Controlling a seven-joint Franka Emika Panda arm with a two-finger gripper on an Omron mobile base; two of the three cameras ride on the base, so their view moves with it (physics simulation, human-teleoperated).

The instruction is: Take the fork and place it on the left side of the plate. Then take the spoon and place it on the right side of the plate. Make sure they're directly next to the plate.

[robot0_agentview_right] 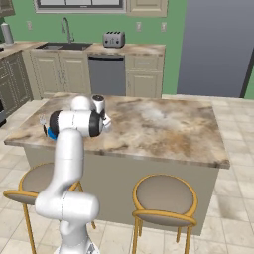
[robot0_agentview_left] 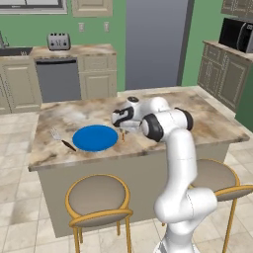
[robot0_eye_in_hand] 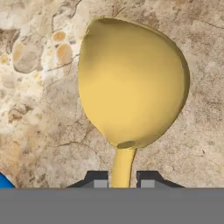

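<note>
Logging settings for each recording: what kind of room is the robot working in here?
A home kitchen, rendered. A marble-topped island counter with round cushioned stools, a silver toaster on the back counter beside a sink with a curved faucet, and a black microwave.

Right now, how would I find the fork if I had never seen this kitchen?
Look at the big marble island in the middle of the kitchen and find the round blue plate near its front edge. The fork lies on the counter just left of that plate. It has a silver head and a thin black handle, unlike the yellow spoon.
</note>
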